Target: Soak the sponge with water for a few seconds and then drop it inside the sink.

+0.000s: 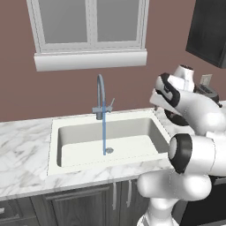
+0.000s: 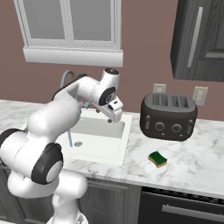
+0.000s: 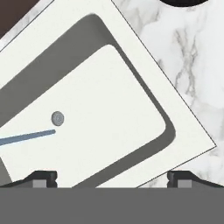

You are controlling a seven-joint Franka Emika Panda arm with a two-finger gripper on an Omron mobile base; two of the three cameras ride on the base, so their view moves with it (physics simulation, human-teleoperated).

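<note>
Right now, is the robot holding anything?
No. The end effector is open above the sink, gripping nothing; the sponge lies on the counter.

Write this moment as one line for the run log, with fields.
hand: open, empty, above sink | water: running into the basin | sponge: on counter, in front of toaster | step: sponge not yet picked up
</note>
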